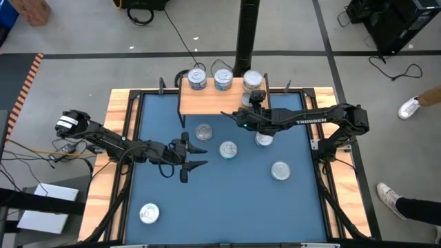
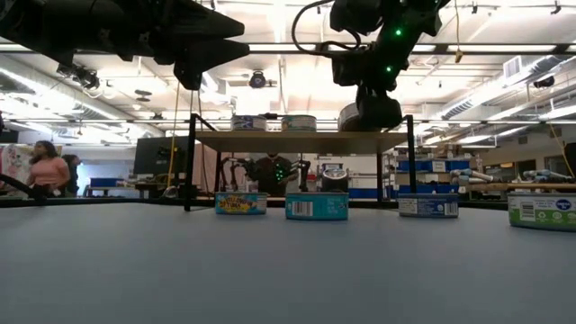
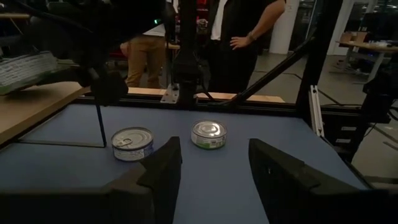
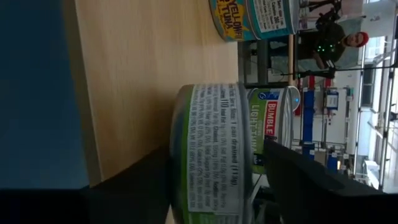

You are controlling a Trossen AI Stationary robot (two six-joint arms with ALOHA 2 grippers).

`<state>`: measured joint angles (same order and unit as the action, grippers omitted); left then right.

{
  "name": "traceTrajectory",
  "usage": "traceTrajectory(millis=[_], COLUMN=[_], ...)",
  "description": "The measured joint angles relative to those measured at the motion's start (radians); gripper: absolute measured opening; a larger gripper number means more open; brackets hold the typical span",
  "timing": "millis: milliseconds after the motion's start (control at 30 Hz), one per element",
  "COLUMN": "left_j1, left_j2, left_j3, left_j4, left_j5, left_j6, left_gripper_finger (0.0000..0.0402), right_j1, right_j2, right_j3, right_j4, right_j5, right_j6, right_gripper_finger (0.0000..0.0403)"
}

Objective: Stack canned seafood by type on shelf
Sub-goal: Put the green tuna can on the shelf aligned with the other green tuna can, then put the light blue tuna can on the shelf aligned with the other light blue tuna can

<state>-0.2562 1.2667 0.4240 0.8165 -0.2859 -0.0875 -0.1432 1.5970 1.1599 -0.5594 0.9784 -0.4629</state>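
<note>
The shelf [image 1: 207, 103] is a light-wood board on black legs at the far side of the blue mat. Three tins [image 1: 198, 79] [image 1: 222, 79] stand on it at the back. My right gripper [image 4: 217, 149] is open at the shelf's right part, with a green-labelled tin [image 4: 214, 149] on the board between its fingers. A Bumble Bee tin [image 4: 270, 118] stands just behind that one. Several tins lie on the mat, among them [image 1: 203, 131], [image 1: 228, 149], [image 1: 280, 170]. My left gripper [image 1: 196, 155] hovers open over the mat, left of centre, with nothing between its fingers. My right gripper has one finger [image 4: 311, 180] by the green-labelled tin's lid side [image 4: 249, 155], with a narrow slit between them. The other finger [image 4: 130, 186] lies by the tin's bottom rim; whether it touches I cannot tell. The tin rests on the shelf board.
A lone tin [image 1: 149, 213] lies at the mat's near left. A wooden frame [image 1: 117, 138] borders the mat, and a black post [image 1: 247, 34] rises behind the shelf. People stand beyond the table [image 3: 242, 37], and shoes [image 1: 410, 107] show on the floor at the right.
</note>
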Motion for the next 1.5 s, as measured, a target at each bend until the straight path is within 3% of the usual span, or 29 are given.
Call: traceTrajectory(millis=[200,400,667,1100,1367,1500], left_j1=[0.0,0.0,0.0,0.0,0.0,0.0], left_j2=[0.0,0.0,0.0,0.0,0.0,0.0], left_j3=[0.0,0.0,0.0,0.0,0.0,0.0], left_j4=[0.0,0.0,0.0,-0.004,-0.01,-0.03], left_j5=[0.0,0.0,0.019,0.018,0.018,0.018], left_j6=[0.0,0.0,0.0,0.005,0.006,0.006], left_gripper_finger=[0.019,0.019,0.019,0.019,0.019,0.019], right_j1=[0.0,0.0,-0.009,-0.01,0.044,0.096], right_j2=[0.0,-0.007,-0.04,-0.09,-0.192,-0.24], right_j3=[0.0,0.0,0.0,0.0,0.0,0.0], right_j4=[0.0,0.009,-0.002,-0.028,-0.037,-0.07], right_j5=[0.003,-0.01,-0.133,-0.144,-0.148,-0.282], right_j6=[0.0,0.004,0.126,0.165,0.252,0.381], right_gripper_finger=[0.027,0.0271,0.0273,0.0268,0.025,0.022])
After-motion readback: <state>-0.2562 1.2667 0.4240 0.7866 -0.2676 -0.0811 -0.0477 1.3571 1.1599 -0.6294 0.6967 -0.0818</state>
